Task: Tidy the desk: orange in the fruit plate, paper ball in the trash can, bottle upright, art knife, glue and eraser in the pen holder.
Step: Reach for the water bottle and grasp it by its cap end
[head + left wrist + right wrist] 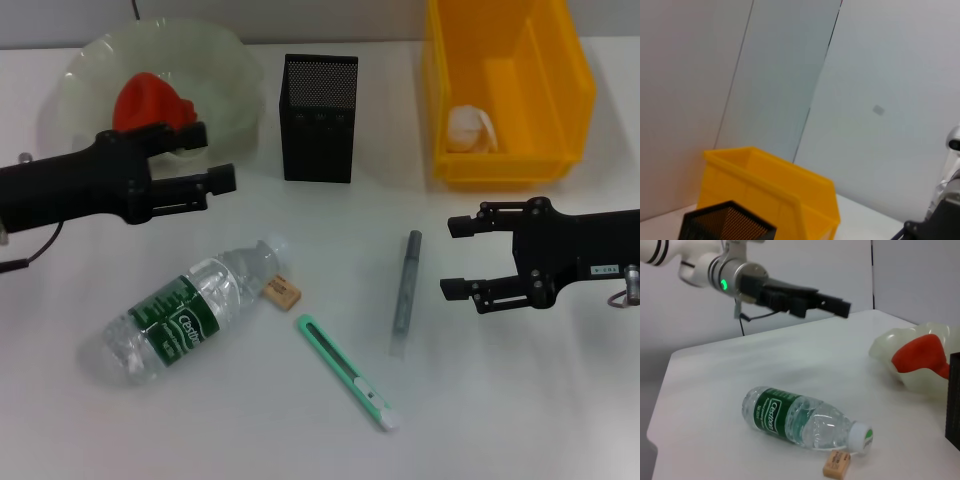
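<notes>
An orange-red fruit (pixel 150 100) lies in the pale green fruit plate (pixel 225 70) at the back left. A white paper ball (pixel 470 128) lies in the yellow bin (pixel 560 90) at the back right. A clear bottle (pixel 185 320) with a green label lies on its side at the front left, with a tan eraser (pixel 283 292) by its cap. A green art knife (pixel 348 372) and a grey glue stick (pixel 406 290) lie flat in the middle. The black mesh pen holder (pixel 318 118) stands at the back centre. My left gripper (pixel 218 157) is open beside the plate. My right gripper (pixel 452 257) is open, right of the glue stick.
The right wrist view shows the bottle (pixel 800 416), the eraser (pixel 836 465), the plate (pixel 900 367) and my left gripper (pixel 832 305) farther off. The left wrist view shows the yellow bin (pixel 775 190) and the pen holder's rim (pixel 725 222).
</notes>
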Robot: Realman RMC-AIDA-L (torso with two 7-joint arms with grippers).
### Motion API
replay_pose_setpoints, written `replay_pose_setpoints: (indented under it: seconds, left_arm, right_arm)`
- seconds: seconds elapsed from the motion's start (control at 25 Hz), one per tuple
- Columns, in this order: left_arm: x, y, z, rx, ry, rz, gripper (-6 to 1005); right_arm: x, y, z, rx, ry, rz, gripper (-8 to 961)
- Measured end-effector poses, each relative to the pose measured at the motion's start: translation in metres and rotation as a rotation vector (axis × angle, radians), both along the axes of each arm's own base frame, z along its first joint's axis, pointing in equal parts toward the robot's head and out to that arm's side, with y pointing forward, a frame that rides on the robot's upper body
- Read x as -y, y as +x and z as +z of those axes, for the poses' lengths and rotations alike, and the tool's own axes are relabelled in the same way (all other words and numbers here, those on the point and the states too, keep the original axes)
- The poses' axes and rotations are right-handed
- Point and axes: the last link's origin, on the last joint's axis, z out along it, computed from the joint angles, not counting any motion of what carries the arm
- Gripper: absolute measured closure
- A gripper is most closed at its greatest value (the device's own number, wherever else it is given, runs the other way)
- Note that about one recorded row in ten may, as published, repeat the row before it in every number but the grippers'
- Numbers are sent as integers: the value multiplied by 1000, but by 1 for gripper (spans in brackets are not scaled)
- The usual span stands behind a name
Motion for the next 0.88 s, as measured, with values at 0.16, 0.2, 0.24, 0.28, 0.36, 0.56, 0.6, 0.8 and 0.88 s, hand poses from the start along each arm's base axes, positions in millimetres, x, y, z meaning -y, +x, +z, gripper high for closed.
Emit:
replay_pose_setpoints:
  seconds: [0.16, 0.2, 0.24, 0.28, 0.36, 0.56, 0.6, 0.8, 0.88]
  left_arm:
    - [-18, 27, -2, -74, -92, -3, 156]
    - [-22, 33, -2, -104, -110, -1, 156]
    - [-26, 38, -2, -135, -123, 1, 156]
    - [-26, 38, -2, -135, -123, 1, 156]
    - [-41, 56, -3, -276, -175, 50, 156]
    - [-58, 81, -11, -462, -248, 132, 157]
    - [-58, 81, -11, -462, -248, 132, 157]
    - [-64, 93, -17, -523, -282, 155, 157]
    - [-68, 108, -25, -619, -327, 203, 157]
  right_arm:
    - [0, 0, 0, 1, 2, 6, 164]
    - [0, 0, 0, 1, 2, 7, 164]
    - [0, 0, 0, 2, 2, 7, 164]
    - [0, 0, 0, 2, 3, 8, 164]
    - [-1, -1, 0, 4, 7, 11, 164]
    - [-2, 0, 0, 11, 19, 10, 164]
    - [-2, 0, 0, 11, 20, 10, 164]
    - [-2, 0, -1, 12, 22, 16, 164]
    - [-1, 0, -1, 12, 22, 16, 164]
